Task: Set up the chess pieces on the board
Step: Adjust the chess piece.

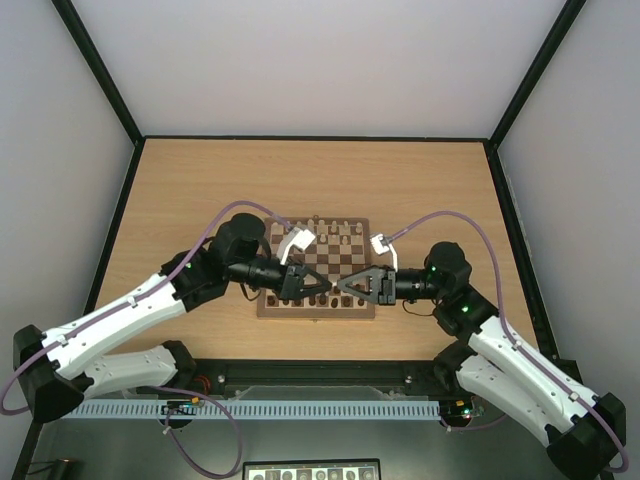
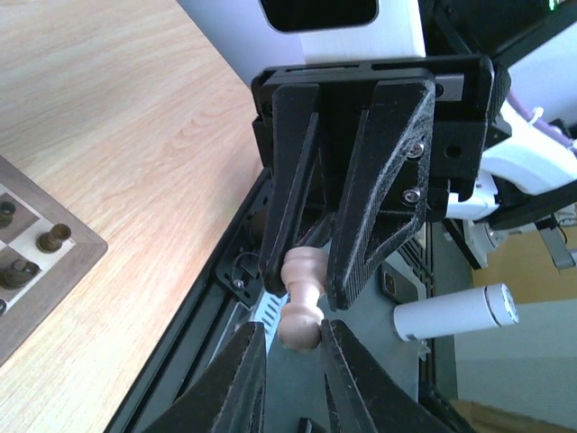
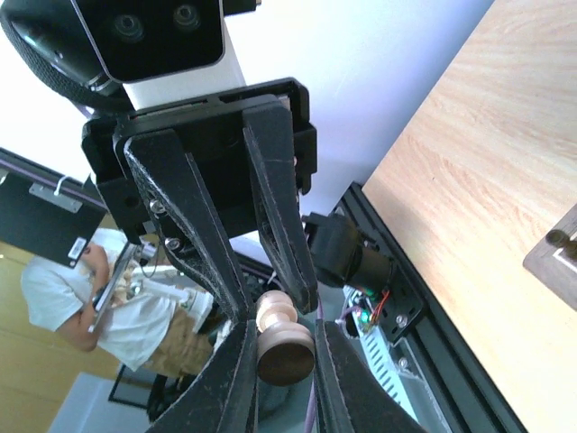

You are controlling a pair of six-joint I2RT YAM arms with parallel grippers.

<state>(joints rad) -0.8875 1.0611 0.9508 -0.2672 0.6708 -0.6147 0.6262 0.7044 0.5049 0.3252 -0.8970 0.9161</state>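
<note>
My two grippers meet tip to tip high above the near middle of the board (image 1: 315,311). My right gripper (image 3: 286,329) is shut on the wide base of a pale cream chess piece (image 3: 285,350). My left gripper (image 2: 293,329) stands narrowly open around the round head of the same piece (image 2: 301,316), touching one side, with a small gap on the other. From above the left gripper (image 1: 327,287) and right gripper (image 1: 344,286) hide most of the piece. Several small chessmen (image 1: 335,232) stand on the board's far rows.
Small dark brown chessmen (image 2: 52,237) stand at a board corner (image 2: 77,257). Another board corner (image 3: 554,262) shows in the right wrist view. The black rail (image 1: 320,375) runs along the table's near edge. A person (image 3: 135,307) sits beyond the table's near edge.
</note>
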